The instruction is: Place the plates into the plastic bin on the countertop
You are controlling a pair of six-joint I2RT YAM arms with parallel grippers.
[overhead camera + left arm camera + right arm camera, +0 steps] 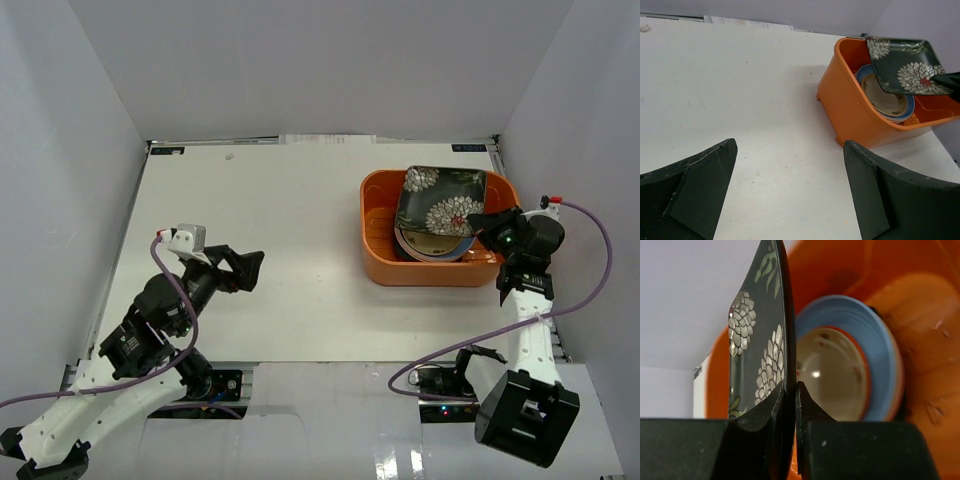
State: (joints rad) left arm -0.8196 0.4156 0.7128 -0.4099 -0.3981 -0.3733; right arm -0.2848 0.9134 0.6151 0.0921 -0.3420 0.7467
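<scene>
The orange plastic bin [380, 215] stands at the right of the white countertop [280, 250]. My right gripper [478, 222] is shut on the rim of a black floral rounded-square plate [440, 200] and holds it tilted over the bin. In the right wrist view the plate [752, 345] stands edge-on between my fingertips [790, 392]. Under it in the bin lie a blue plate [875, 330] and a cream plate [832, 372] with an orange rim. My left gripper [250, 268] is open and empty above the countertop at the left. The bin [850, 107] also shows in the left wrist view.
Pale grey walls close in the countertop at the back and both sides. A purple cable loops beside each arm, the right one [600, 260] near the right wall.
</scene>
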